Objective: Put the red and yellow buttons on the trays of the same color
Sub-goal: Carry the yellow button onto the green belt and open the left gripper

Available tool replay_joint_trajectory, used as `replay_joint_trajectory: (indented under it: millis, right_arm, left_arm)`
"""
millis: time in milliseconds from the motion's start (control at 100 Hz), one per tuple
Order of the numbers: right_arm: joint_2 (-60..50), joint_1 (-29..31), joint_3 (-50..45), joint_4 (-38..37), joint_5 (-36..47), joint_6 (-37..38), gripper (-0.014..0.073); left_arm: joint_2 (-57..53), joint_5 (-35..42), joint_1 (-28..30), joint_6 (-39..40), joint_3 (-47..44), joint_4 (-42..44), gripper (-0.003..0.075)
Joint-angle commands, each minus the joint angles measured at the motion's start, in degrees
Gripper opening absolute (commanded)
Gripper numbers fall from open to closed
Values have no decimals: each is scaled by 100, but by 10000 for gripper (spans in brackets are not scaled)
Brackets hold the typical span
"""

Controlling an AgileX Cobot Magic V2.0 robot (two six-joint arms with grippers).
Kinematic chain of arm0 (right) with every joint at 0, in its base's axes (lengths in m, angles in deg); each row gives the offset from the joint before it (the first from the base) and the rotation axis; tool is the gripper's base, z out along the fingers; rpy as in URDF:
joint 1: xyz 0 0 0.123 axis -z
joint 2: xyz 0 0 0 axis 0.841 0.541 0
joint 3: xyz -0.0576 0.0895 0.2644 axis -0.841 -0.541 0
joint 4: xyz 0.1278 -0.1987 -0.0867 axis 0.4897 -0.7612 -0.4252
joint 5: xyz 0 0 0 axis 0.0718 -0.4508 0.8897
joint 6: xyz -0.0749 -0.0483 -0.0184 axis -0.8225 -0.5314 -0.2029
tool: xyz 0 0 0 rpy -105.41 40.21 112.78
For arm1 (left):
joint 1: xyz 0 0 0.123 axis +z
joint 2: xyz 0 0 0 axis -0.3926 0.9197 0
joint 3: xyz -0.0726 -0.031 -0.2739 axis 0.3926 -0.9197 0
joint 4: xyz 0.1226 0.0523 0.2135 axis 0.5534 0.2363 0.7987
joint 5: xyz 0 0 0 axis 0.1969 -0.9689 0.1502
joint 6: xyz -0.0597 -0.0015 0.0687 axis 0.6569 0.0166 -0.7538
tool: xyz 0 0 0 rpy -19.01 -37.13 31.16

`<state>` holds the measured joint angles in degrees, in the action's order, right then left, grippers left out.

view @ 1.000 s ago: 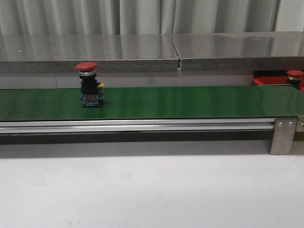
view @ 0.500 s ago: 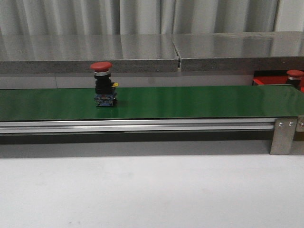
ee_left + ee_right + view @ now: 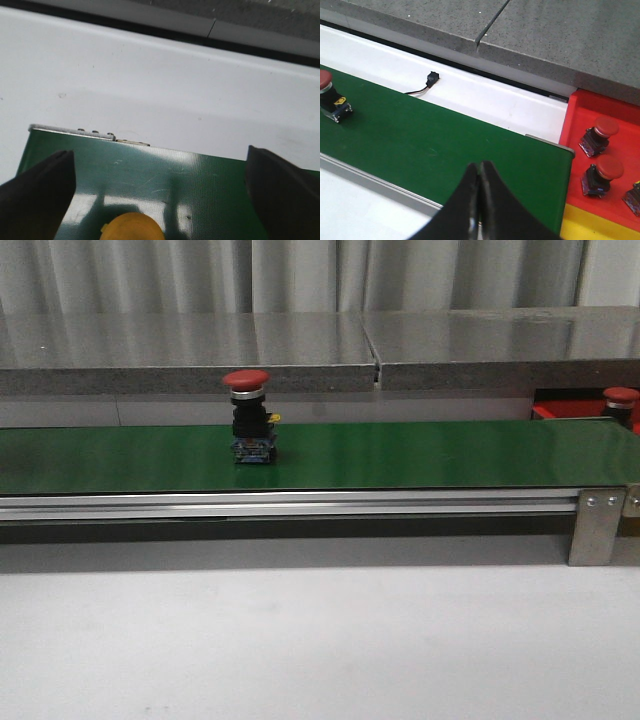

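Observation:
A red button (image 3: 248, 420) stands upright on the green belt (image 3: 420, 455), left of its middle; it is also in the right wrist view as the red button (image 3: 327, 97). At the belt's right end lies the red tray (image 3: 610, 107) holding two red buttons (image 3: 599, 134) (image 3: 603, 173), with a third at the frame's edge. My right gripper (image 3: 480, 167) is shut and empty above the belt's near edge. My left gripper (image 3: 160, 200) is open over the belt, with a yellow domed cap (image 3: 132, 227) low between its fingers (image 3: 37, 195). Neither gripper shows in the front view.
A grey stone ledge (image 3: 300, 350) runs behind the belt. A metal rail and bracket (image 3: 597, 525) edge the belt's front. A small black connector (image 3: 433, 77) with a wire lies behind the belt. A yellow strip (image 3: 595, 226) adjoins the red tray; I cannot tell what it is.
The red button has travelled to the right along the green belt, still upright. Nothing else in the front view has moved.

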<state>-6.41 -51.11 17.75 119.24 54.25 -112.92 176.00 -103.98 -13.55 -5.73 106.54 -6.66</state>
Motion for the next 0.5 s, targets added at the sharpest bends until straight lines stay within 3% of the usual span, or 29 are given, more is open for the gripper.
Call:
replay_joint_trajectory:
  millis: [0,180,490]
  right_arm:
    - [-88,-6,210,129,269,-50,-68]
    - [-88,-6,210,129,269,-50,-68]
    - [-88,-6,210,129,269,-50,-68]
  left_arm:
    - [-605,165,-63,-13,203,-47,650]
    - [-1445,-201,-169,-165,8,45,650]
    - [-3271,-14,-744,-165,-1384,45,649]
